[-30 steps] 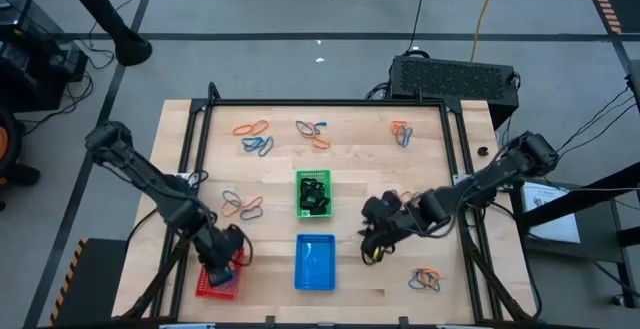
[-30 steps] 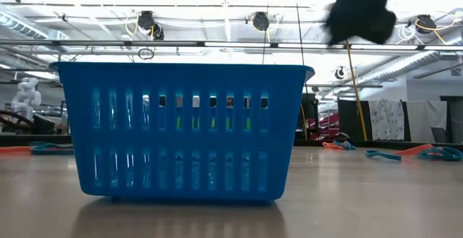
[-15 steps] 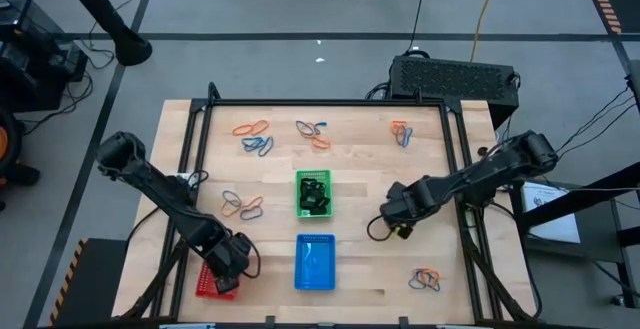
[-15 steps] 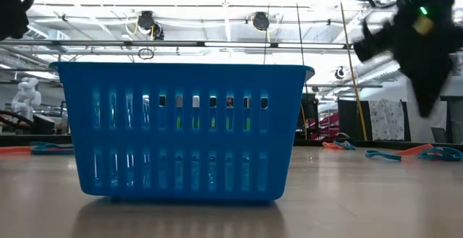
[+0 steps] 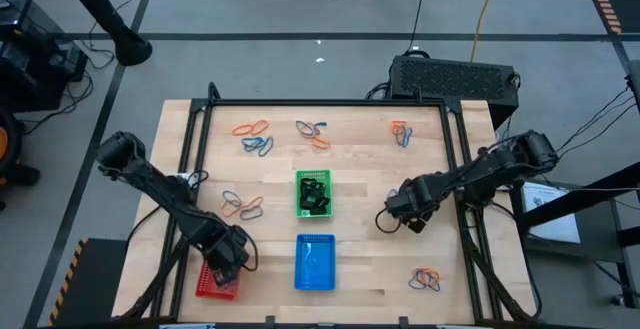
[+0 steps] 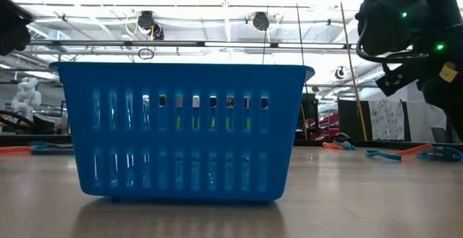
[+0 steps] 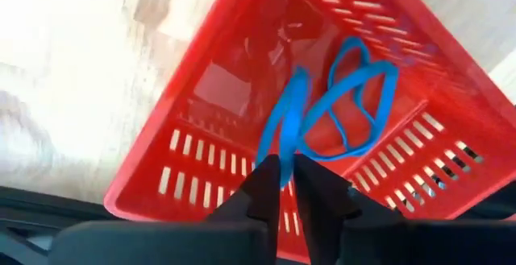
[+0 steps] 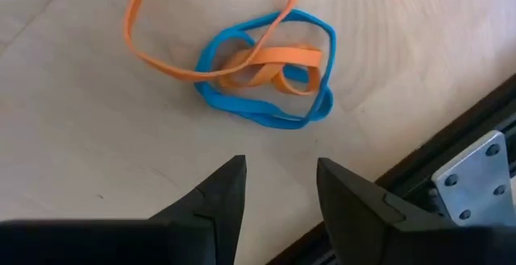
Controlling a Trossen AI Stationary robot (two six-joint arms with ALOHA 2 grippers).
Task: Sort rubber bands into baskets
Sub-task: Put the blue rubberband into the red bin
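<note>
Two tools are active. Left tool (image 7: pixel 280 183) is clenched on a thin blue rubber band (image 7: pixel 330 108) over the red plastic mesh basket (image 5: pixel 216 281). Right tool (image 8: pixel 278 186) is spread, with a blue-and-orange band tangle (image 8: pixel 266 76) straight ahead on the wooden surface (image 5: pixel 360 169).

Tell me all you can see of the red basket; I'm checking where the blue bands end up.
The red basket is a small rectangular tray of what looks like plastic, its walls pierced by rows of slots. It sits upright at the table's near left corner, left of the blue basket. The left gripper hangs over it, shut on a blue rubber band that dangles inside. Nothing else shows in it.
</note>
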